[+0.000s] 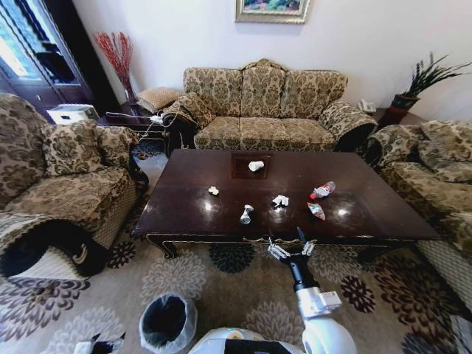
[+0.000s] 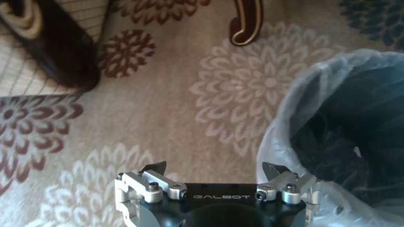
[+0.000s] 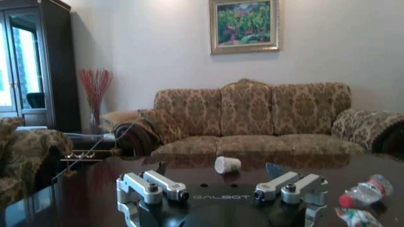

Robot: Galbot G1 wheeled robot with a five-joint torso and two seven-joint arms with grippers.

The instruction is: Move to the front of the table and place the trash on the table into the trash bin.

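The dark glossy table stands in front of me. On it lie pieces of trash: a tipped white paper cup, a small paper wad, another white wad, a pale crumpled piece, a clear bottle with a red label and a colourful wrapper. My right gripper hovers open and holds nothing at the table's front edge. The trash bin stands on the carpet at my lower left. My left gripper hangs open beside it.
A patterned sofa stands behind the table, with armchairs at the left and right. A side table with cables sits at the back left. Flowered carpet runs between me and the table.
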